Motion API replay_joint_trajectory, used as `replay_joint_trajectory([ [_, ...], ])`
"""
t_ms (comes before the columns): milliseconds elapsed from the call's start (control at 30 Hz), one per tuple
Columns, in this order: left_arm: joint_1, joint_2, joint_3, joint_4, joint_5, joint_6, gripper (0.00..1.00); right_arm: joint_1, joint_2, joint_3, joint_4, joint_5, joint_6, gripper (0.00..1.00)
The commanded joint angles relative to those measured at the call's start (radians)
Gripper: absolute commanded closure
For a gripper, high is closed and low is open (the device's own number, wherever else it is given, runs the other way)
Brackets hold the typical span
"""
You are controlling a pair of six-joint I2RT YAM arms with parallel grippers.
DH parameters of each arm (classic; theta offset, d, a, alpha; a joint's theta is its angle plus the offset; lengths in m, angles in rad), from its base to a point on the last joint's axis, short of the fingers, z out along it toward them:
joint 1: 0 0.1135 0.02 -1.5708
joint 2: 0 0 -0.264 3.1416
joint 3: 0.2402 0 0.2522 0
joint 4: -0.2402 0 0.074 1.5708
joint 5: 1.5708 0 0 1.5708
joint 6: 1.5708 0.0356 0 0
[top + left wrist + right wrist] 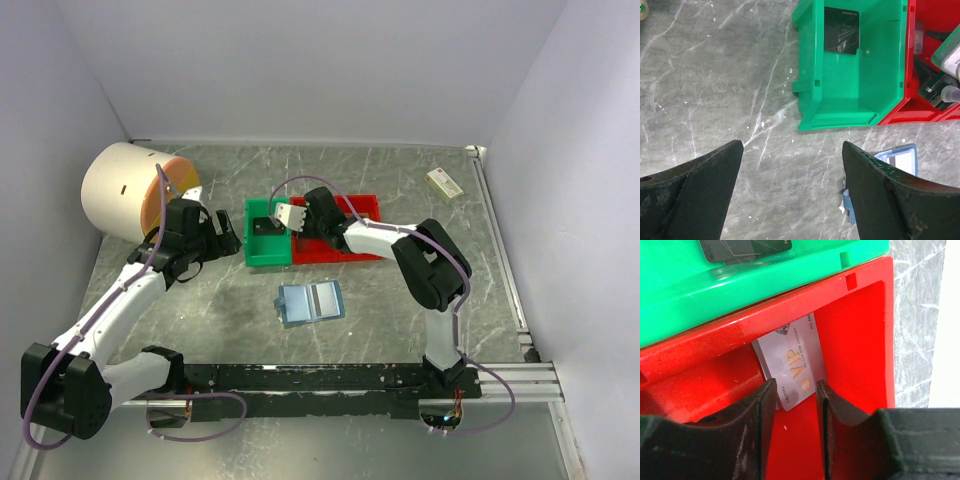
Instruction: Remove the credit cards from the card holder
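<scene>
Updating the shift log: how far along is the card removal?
Done: a black card lies in the green bin. In hand: the right gripper, jaws parted, over a silver VIP card in the red bin. Remaining: whether the open blue holder holds more cards is unclear.

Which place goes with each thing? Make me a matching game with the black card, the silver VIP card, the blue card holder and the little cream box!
Things:
1. black card
2. silver VIP card
3. blue card holder
4. cream box

Places:
A. far right corner of the table
B. inside the red bin
C. lying open on the table, nearer the arms than the bins
D. inside the green bin

Pairs: 1-D, 2-B, 3-C, 4-A
</scene>
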Motion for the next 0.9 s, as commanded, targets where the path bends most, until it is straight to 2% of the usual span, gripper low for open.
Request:
replay_joint_trajectory([
  [0,0.011,-0.004,0.034,-0.004,0.043,0.008,0.08,-0.002,-0.038,0.004,0.0,-0.025,0.013,0.62],
  [167,0.011,-0.024,0.019,0.009,0.08,-0.007,0.07,-0.003,-0.061,-0.001,0.041,-0.024,0.068,0.61],
  [300,0.011,-0.036,0.012,0.041,0.147,-0.026,0.08,-0.004,-0.145,-0.032,0.125,-0.029,0.201,0.59],
  [400,0.011,-0.047,0.006,0.081,0.227,-0.04,0.08,-0.004,-0.248,-0.088,0.211,-0.016,0.434,0.57],
  [500,0.011,-0.043,0.005,0.107,0.309,-0.054,0.09,-0.014,-0.357,-0.176,0.246,0.008,0.762,0.49],
  [567,0.011,-0.044,-0.008,0.143,0.357,-0.07,0.1,-0.023,-0.409,-0.196,0.178,0.082,1.033,0.5],
  [633,0.011,-0.046,-0.036,0.2,0.442,-0.092,0.11,-0.041,-0.436,-0.185,0.026,0.052,1.218,0.53],
  [700,0.006,-0.032,-0.053,0.248,0.506,-0.105,0.11,-0.053,-0.452,-0.188,-0.107,-0.018,1.31,0.54],
  [733,-0.001,-0.022,-0.057,0.267,0.524,-0.113,0.11,-0.054,-0.462,-0.206,-0.122,-0.068,1.324,0.53],
  [867,-0.077,0.019,-0.053,0.306,0.484,-0.128,0.12,-0.054,-0.514,-0.35,-0.06,-0.245,1.426,0.53],
])
